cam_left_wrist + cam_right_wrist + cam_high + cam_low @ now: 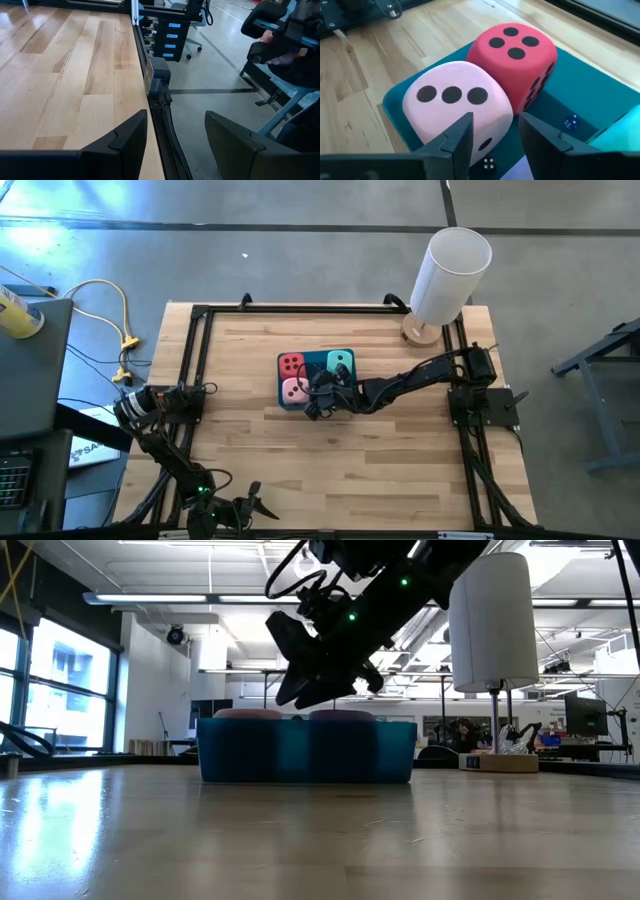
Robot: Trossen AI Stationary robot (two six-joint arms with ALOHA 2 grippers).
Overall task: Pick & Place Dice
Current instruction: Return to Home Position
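Observation:
A blue tray [318, 358] stands mid-table. In it sit a red die [512, 60], a pink die [452, 107] beside it and a teal die [340, 362]. My right gripper [492, 125] hovers open over the tray's near right part, next to the pink die, its fingers slanting down. A pale purple sliver [515, 173] shows between them at the picture's lower edge. In the low view a purple die's top [340, 715] rises just above the tray wall [305, 752], under the gripper [300, 690]. My left gripper [175, 135] waits open at the table's near left edge [245, 505].
A tall white cylinder on a round wooden base [450, 270] stands at the far right corner. Black frame rails [200, 360] run along the table's edges. Two tiny dice [571, 121] [489, 163] lie on the tray floor. Bare wood lies all round the tray.

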